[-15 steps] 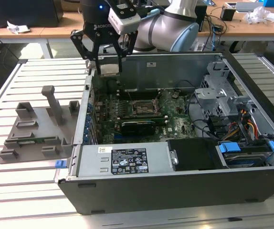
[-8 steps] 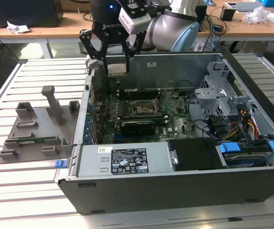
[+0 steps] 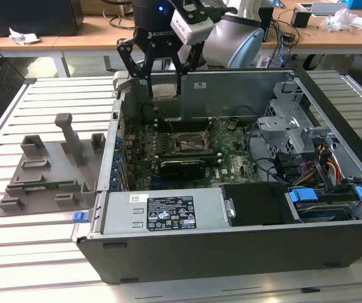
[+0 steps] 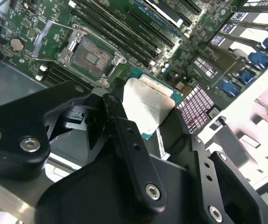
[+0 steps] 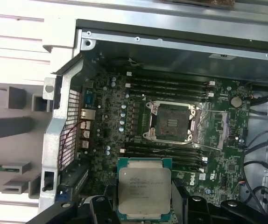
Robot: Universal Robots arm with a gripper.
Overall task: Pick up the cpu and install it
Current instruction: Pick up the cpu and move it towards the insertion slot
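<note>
My gripper (image 3: 163, 79) hangs over the back left part of the open computer case (image 3: 231, 252), shut on the cpu (image 3: 164, 91). In both wrist views the cpu (image 5: 144, 189) (image 4: 148, 105) is a flat square chip with a silvery top and a thin green rim, pinched by its edges between two black fingers (image 4: 120, 119). It is held in the air above the green motherboard (image 5: 115, 116). The black cpu socket (image 5: 171, 122) (image 4: 93, 58) (image 3: 190, 142) lies open on the board with its metal bracket swung up. The chip is off to one side of the socket, apart from it.
Memory slots (image 5: 171, 86) flank the socket. A power supply (image 3: 162, 211) fills the case's front, and a drive cage (image 3: 288, 126) with cables stands at the exterior view's right. A grey fixture (image 3: 48, 167) sits on the slatted table to the case's left.
</note>
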